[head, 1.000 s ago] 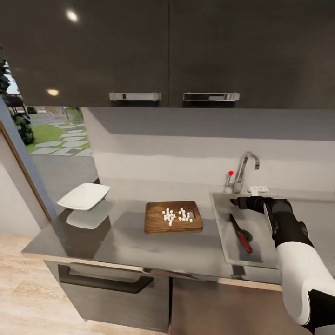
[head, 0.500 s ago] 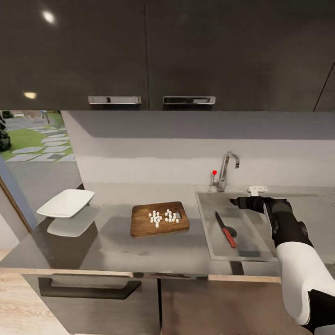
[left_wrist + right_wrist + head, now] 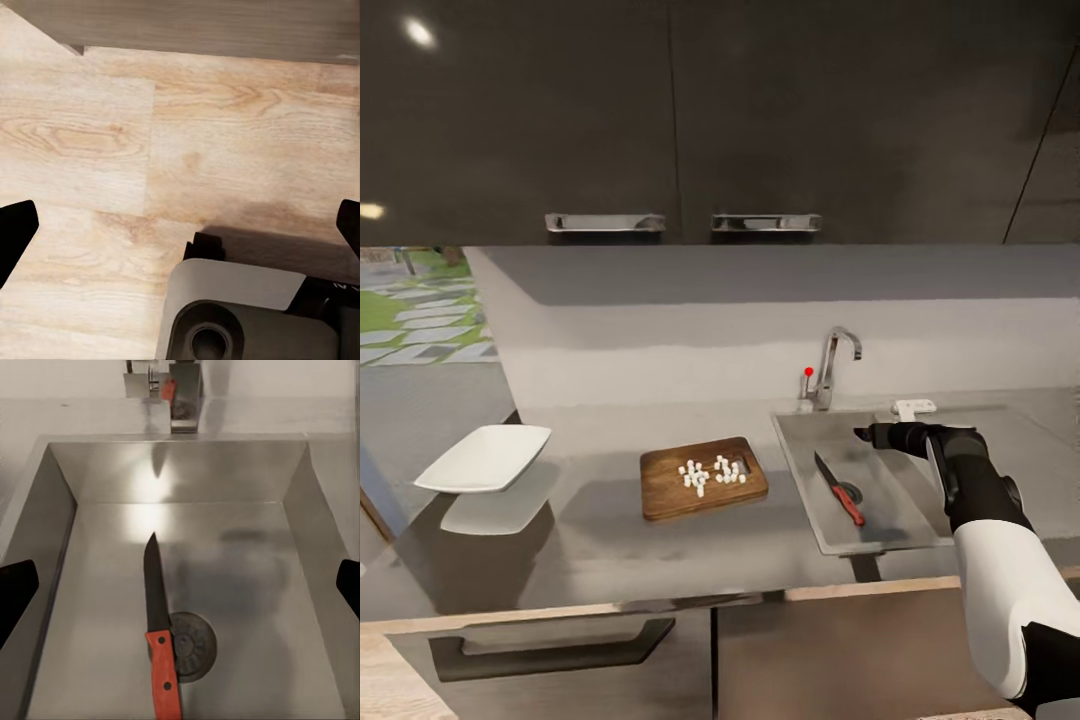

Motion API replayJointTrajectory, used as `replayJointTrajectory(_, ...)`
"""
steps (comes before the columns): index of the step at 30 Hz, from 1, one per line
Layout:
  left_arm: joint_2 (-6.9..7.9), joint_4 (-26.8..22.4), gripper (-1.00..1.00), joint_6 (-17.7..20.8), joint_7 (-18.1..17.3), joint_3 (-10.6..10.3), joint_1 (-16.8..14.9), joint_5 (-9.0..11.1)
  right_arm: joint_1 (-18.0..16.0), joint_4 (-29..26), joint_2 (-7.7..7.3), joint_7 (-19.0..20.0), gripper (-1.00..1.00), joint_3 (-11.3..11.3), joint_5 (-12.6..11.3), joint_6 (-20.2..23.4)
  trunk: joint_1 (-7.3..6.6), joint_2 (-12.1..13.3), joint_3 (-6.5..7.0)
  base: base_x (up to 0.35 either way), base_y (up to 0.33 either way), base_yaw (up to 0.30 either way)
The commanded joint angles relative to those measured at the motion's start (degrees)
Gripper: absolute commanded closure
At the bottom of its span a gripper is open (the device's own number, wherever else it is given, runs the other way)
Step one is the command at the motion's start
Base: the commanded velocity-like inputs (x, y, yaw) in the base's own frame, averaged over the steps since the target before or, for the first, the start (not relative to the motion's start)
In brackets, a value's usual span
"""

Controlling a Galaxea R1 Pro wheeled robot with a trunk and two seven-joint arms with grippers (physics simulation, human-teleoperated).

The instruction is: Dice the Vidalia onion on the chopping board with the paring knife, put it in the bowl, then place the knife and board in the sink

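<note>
Two items placed: knife [image 3: 160, 630] lies flat in the sink [image 3: 800, 470], red handle over the drain; board [image 3: 702, 479] sits on the table [image 3: 600, 540] just beside the sink, on the side nearer the tap.
Dice: many small white onion [image 3: 710, 472] cubes rest on the board; bowl [image 3: 482, 457] stands well apart from the sink, past the board, looking empty.
Right tool [image 3: 862, 434]: above the sink, fingers spread wide, holding nothing.
Left tool [image 3: 180, 225]: fingers apart, facing wooden floor.
Handling, dice: light, loose, likely to roll; tipping the board over the bowl seems easier than pinching.
Handling, board: stiff, flat, probably heavy for one tool; grip a short edge, keep it level.
</note>
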Motion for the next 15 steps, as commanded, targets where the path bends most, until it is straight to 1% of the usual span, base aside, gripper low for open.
replayJointTrajectory(1, -0.02, 0.2, -1.00, -0.4, 0.0, -0.5, -0.1, 0.5, -0.1, -0.1, 0.06, 0.5, -1.00, -0.1, 0.6, 0.2, 0.02, -0.1, -0.05, 0.029, 0.126, -0.087)
replayJointTrajectory(6, -0.03, 0.2, -1.00, -0.3, 0.0, -0.5, -0.1, 0.5, -0.1, 1.0, 0.06, 0.6, -1.00, -0.1, 0.7, -0.1, 0.02, -0.1, -0.02, 0.005, 0.024, -0.016)
replayJointTrajectory(7, -0.03, 0.2, -1.00, -0.4, 0.0, -0.5, -0.1, 0.5, -0.1, 1.2, 0.07, 0.6, -1.00, -0.1, 0.7, -0.3, 0.02, -0.1, -0.02, 0.001, 0.004, -0.002)
replayJointTrajectory(9, -0.03, 0.2, -1.00, -0.4, 0.0, -0.5, -0.1, 0.5, -0.1, 2.2, 0.07, 0.7, -1.00, 0.0, 1.2, -2.3, 0.02, -0.1, -0.02, 0.000, 0.001, -0.001)
replayJointTrajectory(15, -0.03, 0.2, -1.00, -0.3, 0.0, -0.5, -0.1, 0.5, -0.1, 2.7, 0.08, 0.5, -1.00, 0.0, 1.5, -3.1, 0.02, -0.1, -0.02, 0.000, 0.000, 0.000)
